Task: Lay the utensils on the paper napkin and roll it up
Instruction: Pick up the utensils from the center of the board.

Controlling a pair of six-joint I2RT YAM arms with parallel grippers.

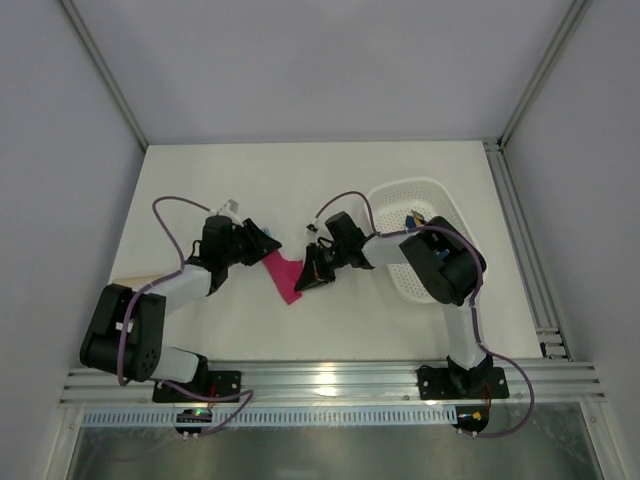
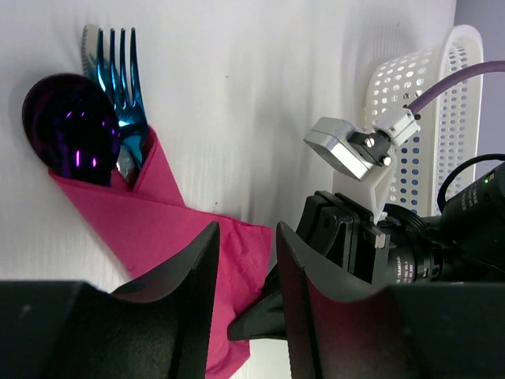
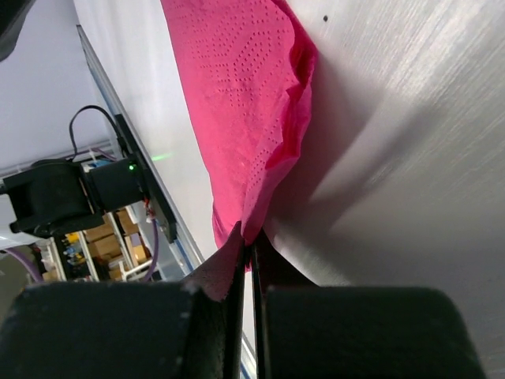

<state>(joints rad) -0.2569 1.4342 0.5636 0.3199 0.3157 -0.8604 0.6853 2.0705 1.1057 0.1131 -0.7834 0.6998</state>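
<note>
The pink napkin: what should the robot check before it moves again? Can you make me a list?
1. Right gripper pinching the paper napkin by its edge: ok.
2. Left gripper with its jaws apart and holding nothing: ok.
3. Spoon and fork tucked inside the napkin's fold: ok.
4. Another utensil in the fold: ok, a knife behind the fork.
5. Napkin rolled into a tight tube: not ok, its lower part is spread wide.
6. White basket apart from the napkin: ok.
</note>
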